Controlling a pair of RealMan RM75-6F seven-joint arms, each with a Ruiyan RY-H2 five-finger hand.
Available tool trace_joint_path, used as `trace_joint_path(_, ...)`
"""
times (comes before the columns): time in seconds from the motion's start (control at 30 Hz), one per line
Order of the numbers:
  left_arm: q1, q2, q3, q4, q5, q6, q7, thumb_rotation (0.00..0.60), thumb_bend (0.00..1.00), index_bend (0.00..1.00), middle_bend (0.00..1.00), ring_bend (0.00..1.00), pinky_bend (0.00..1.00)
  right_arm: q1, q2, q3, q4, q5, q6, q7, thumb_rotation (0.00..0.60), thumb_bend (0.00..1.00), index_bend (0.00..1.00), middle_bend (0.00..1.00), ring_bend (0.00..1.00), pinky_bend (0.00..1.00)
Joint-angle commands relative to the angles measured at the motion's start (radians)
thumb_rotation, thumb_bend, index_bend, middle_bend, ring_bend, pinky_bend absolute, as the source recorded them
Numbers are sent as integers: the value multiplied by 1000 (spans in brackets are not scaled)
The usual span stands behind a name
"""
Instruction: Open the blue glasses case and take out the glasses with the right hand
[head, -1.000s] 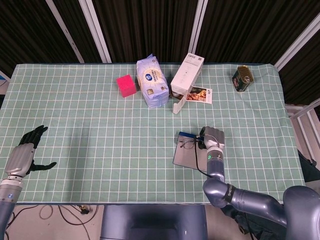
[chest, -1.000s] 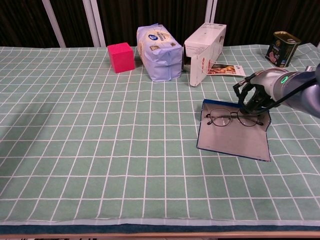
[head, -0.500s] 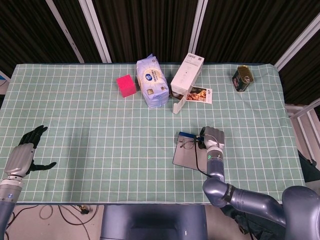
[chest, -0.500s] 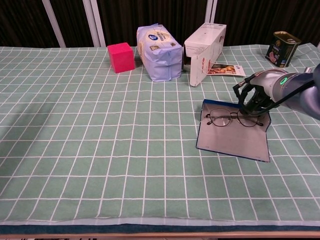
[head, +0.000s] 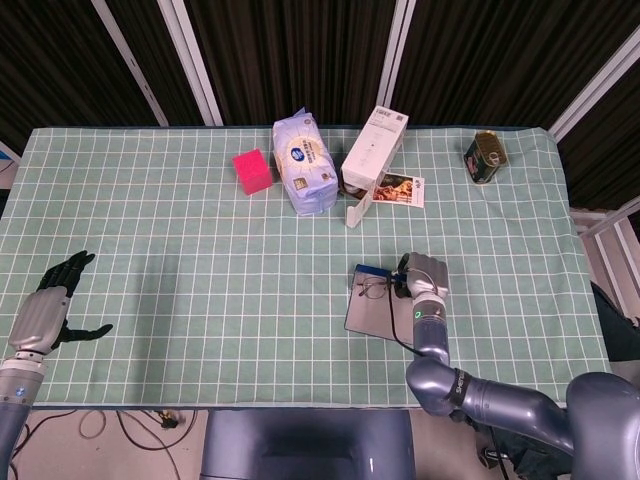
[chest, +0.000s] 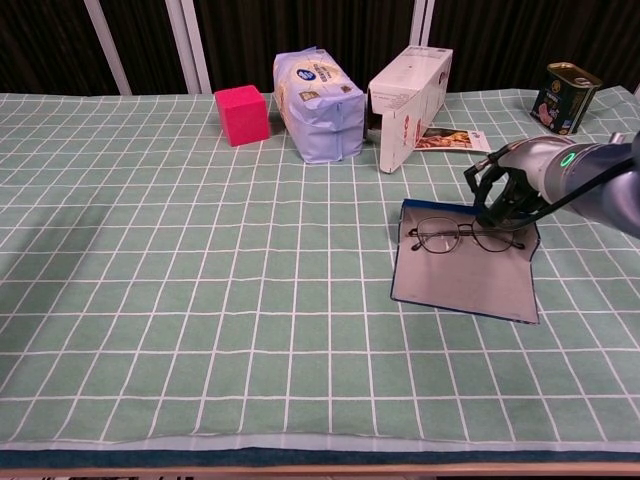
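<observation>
Right of centre in the chest view lies the blue glasses case (chest: 462, 283), already opened flat on the green checked tablecloth (chest: 200, 280), with the thin dark-framed glasses (chest: 463, 237) resting on its upper part. My right hand (chest: 507, 192) is at the upper right corner of the case, fingers curled down over its upper edge; I cannot tell if they really pinch it or only touch it. I judge the case is done and the lifting is the step now. To do it well I should catch the frame near the hinge, not the lens, close gently, and lift straight up so the case does not come with it.

My left hand (head: 45, 305) rests at the lower left of the head view, fingers apart, holding nothing.

Further up stand a pale blue soft packet (chest: 320, 102), a white carton box (chest: 411, 87), a pink cube (chest: 242, 113) and a dark tin can (chest: 559, 97). Their printing is too small for me to read.
</observation>
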Motion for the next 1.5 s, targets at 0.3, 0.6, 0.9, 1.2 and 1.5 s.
trace_joint_path(0.3, 2, 1, 0, -1, 3, 4, -3, 600, 0, 0, 0, 0, 0, -45, 6, -15, -40, -150, -12, 131, 600, 517, 564, 900, 964, 994)
trace_joint_path(0.6, 3, 2, 0, -2, 4, 6, -7, 600, 0, 0, 0, 0, 0, -92, -4, -44, -35, -317, -52, 282, 600, 517, 577, 899, 963, 994)
trace_joint_path(0.9, 4, 3, -1, -3, 3, 6, -10, 600, 0, 0, 0, 0, 0, -125, -30, -62, -5, -450, -71, 407, 600, 516, 577, 899, 962, 994)
trace_joint_path(1.2, 4, 3, -2, -3, 3, 6, -11, 600, 0, 0, 0, 0, 0, -150, -53, -81, 39, -583, -92, 522, 600, 515, 577, 900, 962, 995)
trace_joint_path(1.5, 5, 3, -2, -3, 3, 6, -11, 600, 0, 0, 0, 0, 0, -163, -67, -88, 71, -640, -113, 572, 600, 514, 577, 900, 961, 995)
